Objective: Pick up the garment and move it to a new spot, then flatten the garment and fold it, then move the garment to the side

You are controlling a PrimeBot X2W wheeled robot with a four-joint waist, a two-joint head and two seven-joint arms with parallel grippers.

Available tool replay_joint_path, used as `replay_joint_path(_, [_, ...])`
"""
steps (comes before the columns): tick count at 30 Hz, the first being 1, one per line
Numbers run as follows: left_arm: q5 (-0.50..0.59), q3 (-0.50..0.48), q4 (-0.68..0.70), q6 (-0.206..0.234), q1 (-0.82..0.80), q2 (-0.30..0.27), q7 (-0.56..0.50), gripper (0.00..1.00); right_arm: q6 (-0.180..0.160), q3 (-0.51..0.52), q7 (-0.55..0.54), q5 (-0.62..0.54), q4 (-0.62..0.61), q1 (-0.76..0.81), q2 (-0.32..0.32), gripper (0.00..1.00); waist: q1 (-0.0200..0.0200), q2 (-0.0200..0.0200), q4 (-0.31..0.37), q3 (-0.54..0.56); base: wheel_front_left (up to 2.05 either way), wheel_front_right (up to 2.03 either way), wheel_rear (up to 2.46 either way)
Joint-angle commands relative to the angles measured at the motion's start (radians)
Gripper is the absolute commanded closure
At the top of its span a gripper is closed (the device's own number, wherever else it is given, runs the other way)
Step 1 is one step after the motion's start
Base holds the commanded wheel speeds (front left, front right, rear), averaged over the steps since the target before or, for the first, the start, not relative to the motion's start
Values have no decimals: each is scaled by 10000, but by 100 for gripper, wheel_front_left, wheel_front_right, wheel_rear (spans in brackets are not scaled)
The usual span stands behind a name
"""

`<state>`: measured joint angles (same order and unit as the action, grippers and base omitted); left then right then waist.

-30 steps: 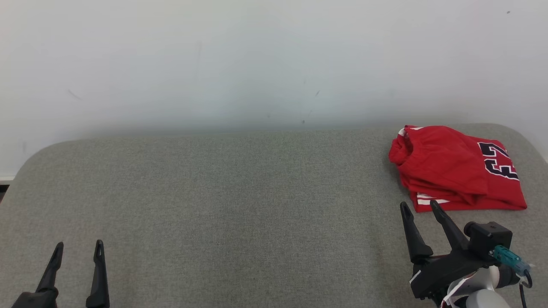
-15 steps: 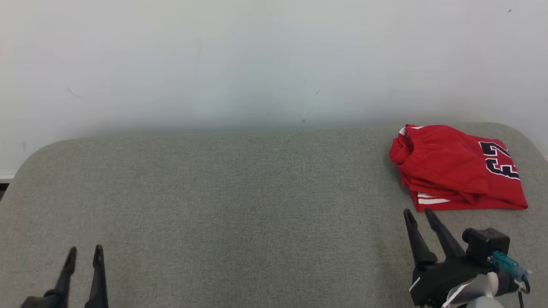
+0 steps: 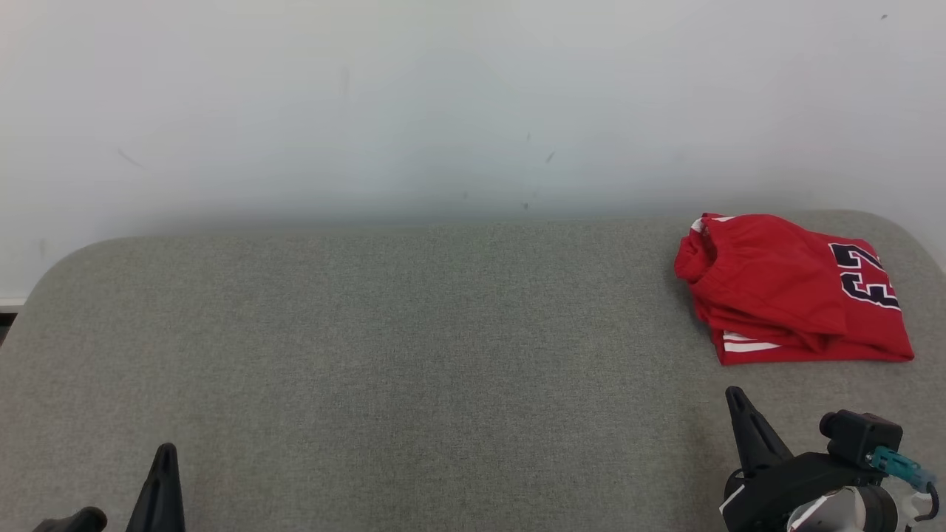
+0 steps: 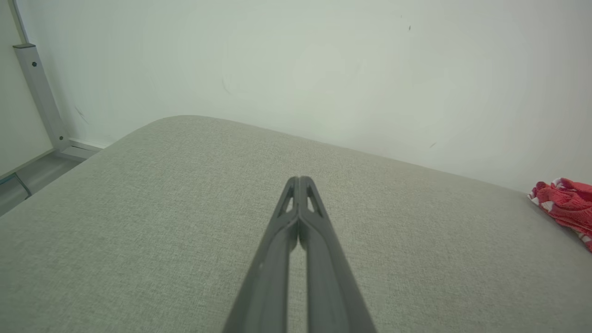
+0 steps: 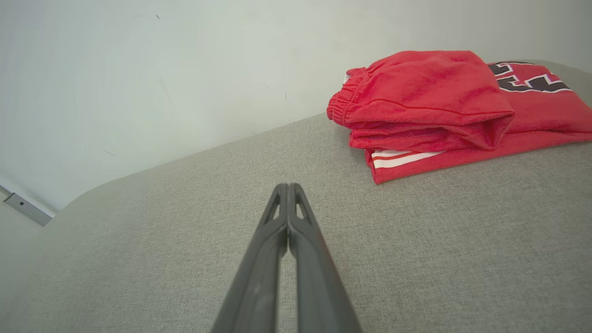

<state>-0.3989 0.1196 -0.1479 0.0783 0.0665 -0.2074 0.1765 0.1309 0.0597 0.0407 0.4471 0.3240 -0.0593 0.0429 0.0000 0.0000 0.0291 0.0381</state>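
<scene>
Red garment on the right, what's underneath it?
The red garment lies folded on another red garment, on the grey fabric surface. Whether anything else is tucked beneath its layers is hidden.

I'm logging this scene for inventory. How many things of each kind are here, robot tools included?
Garments: 2, the folded red shorts and the red jersey under them
Tools: 2, the left tool and the right tool, both shut and empty
Surfaces: 1, the grey padded surface
Total: 5

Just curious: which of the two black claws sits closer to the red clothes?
The right gripper, just short of the red garments; the left gripper sits far off.
</scene>
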Motion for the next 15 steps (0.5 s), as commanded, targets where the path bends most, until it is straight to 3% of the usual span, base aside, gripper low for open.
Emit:
replay_joint_path(1, [-519,-120,39,-83,-388,-36,-53,100,0,138,-112,515,-103,-393,35,100,0,0,-5,-8,0,0,0])
replay_joint_path(15, [-2649,-278,-352,-451,-884,249,-301,100,-1,506,-629,2424,56,-725,46,100,0,0,-39,-62,0,0,0])
